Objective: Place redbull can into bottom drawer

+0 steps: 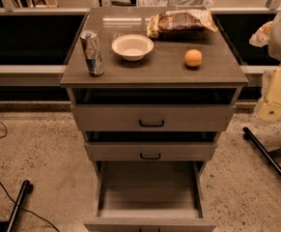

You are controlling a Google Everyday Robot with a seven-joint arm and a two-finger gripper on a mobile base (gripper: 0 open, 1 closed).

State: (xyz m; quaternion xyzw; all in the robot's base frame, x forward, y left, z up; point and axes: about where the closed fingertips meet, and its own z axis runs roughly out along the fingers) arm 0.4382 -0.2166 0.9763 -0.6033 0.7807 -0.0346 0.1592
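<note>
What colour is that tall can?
The redbull can is silver and blue, camera view; gripper at right edge.

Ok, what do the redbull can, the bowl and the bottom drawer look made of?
The redbull can looks like thin metal: glossy printed sides, shiny silver top. The bowl is smooth and off-white, probably plastic or ceramic; the look leaves that open. The bottom drawer seems grey-brown laminated board, flat and matte inside. The gripper is at the right edge, apart from all three.
</note>
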